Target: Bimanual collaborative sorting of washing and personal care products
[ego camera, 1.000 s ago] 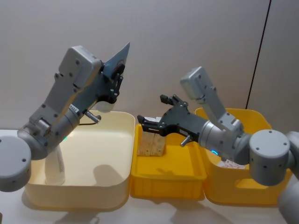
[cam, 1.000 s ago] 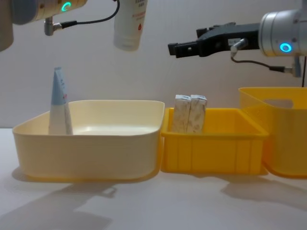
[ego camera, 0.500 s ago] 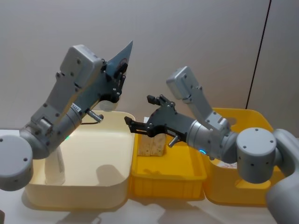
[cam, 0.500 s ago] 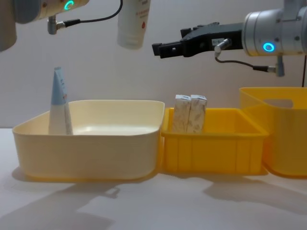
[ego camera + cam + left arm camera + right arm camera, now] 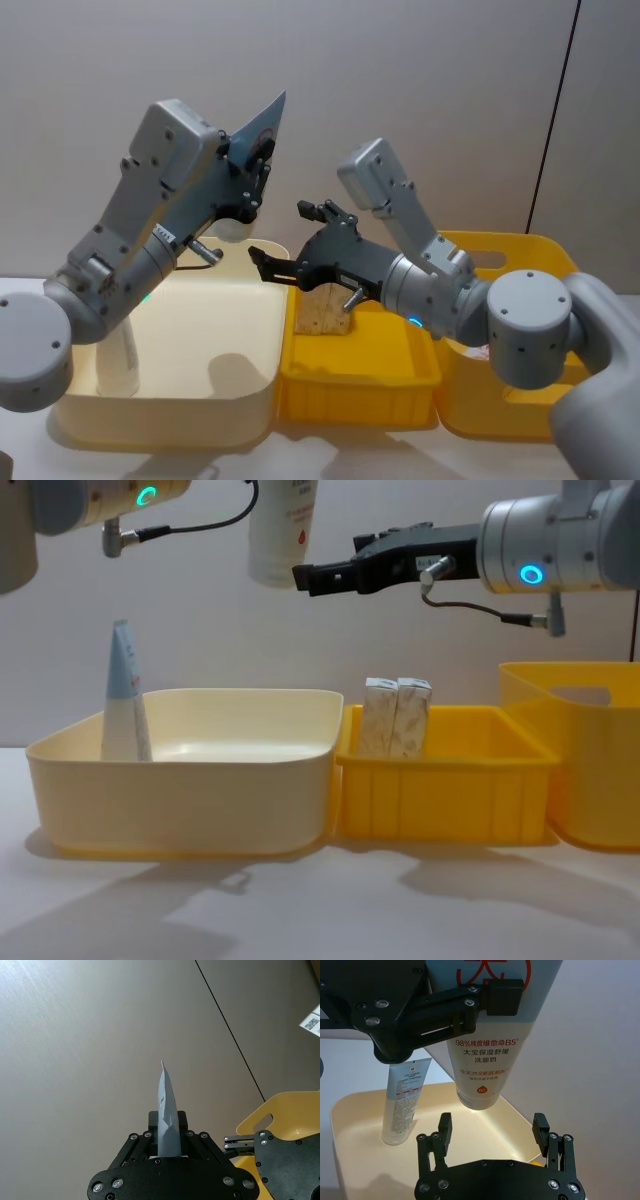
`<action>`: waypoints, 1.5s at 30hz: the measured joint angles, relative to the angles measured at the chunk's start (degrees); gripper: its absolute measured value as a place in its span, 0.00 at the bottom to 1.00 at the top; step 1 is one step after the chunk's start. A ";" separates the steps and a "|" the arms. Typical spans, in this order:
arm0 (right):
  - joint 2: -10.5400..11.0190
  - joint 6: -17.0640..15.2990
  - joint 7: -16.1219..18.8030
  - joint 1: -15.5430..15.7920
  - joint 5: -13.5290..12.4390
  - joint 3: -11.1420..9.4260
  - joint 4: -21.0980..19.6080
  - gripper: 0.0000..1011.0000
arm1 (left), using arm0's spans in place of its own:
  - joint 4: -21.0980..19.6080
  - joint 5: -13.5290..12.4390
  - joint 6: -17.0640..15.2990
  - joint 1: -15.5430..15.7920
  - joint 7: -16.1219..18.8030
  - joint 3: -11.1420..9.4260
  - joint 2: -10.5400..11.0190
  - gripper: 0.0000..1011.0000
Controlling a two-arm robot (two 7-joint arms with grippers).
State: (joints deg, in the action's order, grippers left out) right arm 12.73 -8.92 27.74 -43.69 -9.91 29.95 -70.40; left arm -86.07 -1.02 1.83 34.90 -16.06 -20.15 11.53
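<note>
This looks like a robot test room. A bare grey wall (image 5: 450, 80) stands at 12 o'clock, with a black line (image 5: 556, 110) at 2 o'clock. A cream bin (image 5: 190, 790) and a yellow bin (image 5: 440, 800) sit side by side on a white table (image 5: 320, 905).

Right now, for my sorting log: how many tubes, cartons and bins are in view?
Squeeze tubes: 2, a held tube in the left gripper, a standing tube in the cream bin.
Beige-marbled cartons: 2, in the middle yellow bin.
Bins: 3, with the right yellow bin.
Total: 7.
</note>
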 joint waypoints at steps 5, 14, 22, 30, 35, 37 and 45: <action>-0.43 -0.17 0.09 -0.40 -0.25 0.43 0.44 0.99 | 0.29 0.00 0.13 0.02 -0.08 0.03 -0.22 0.20; -1.36 -0.43 0.54 -1.25 -0.56 1.32 1.36 0.99 | 0.62 0.01 0.17 0.08 -0.11 0.11 -0.44 0.20; -2.52 0.74 -0.41 -1.90 0.08 1.85 2.72 0.99 | 0.73 0.01 0.11 0.06 -0.11 0.17 -0.52 0.20; -3.98 1.78 -1.54 -2.48 0.71 1.99 4.12 0.99 | 0.77 -0.18 -0.42 0.05 -0.11 0.18 -0.50 0.20; -5.18 2.38 -1.96 -3.05 0.92 1.97 5.44 0.99 | 0.77 -0.32 -0.77 0.00 -0.08 0.19 -0.49 0.20; -5.29 2.48 -2.02 -3.10 0.94 1.96 5.56 0.99 | 0.77 -0.34 -0.85 -0.01 -0.06 0.21 -0.49 0.20; -7.53 4.08 -3.27 -4.00 1.17 1.43 7.96 0.99 | 0.81 -0.38 -1.01 -0.03 0.03 0.33 -0.60 0.20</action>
State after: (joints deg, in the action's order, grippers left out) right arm 5.20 -4.84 24.47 -47.69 -8.74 31.38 -62.45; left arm -85.26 -1.40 0.82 34.87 -16.03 -19.82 10.93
